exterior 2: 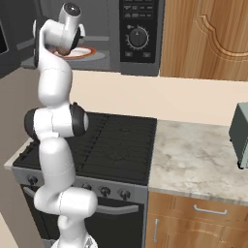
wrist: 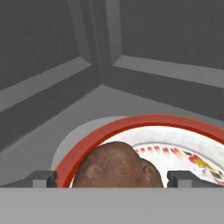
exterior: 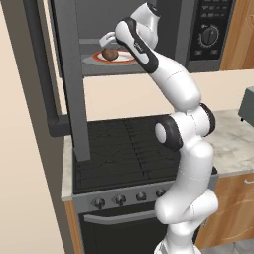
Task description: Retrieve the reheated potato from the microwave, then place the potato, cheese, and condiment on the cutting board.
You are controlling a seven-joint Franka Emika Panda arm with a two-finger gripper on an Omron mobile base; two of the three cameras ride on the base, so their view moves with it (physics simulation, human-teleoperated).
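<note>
Upper left of the left base view: the microwave (exterior: 149,34) stands open above the stove (exterior: 124,149), its door (exterior: 74,79) swung out toward you. Inside, the potato (exterior: 110,53) sits on a red-rimmed plate (exterior: 126,60), and your gripper (exterior: 107,40) is reaching into the cavity just over it.

Bottom centre of the hand view: the potato (wrist: 117,165) lies between the two fingertips (wrist: 43,178), one at each lower corner. Fingers spread wide and holding nothing; no contact visible yet on either side of the potato.

Handling, as judgement: the potato looks firm, lumpy and fairly light, with a matte skin that should give decent friction. It is rounded, so a pinch off centre may roll it or squirt it out across the glossy plate. Take it across its widest middle, fingers low enough to pass the bulge, and close gently.

Risk: the plate may slide or tip if your fingertips press down on its rim (wrist: 144,122). Cavity walls are close around the hand, so lift only slightly before you draw back out.

Cheese, condiment and cutting board: not made out here. Pale toaster oven (exterior 2: 240,135) sits at the right edge of the right base view, on the counter (exterior 2: 193,160).
</note>
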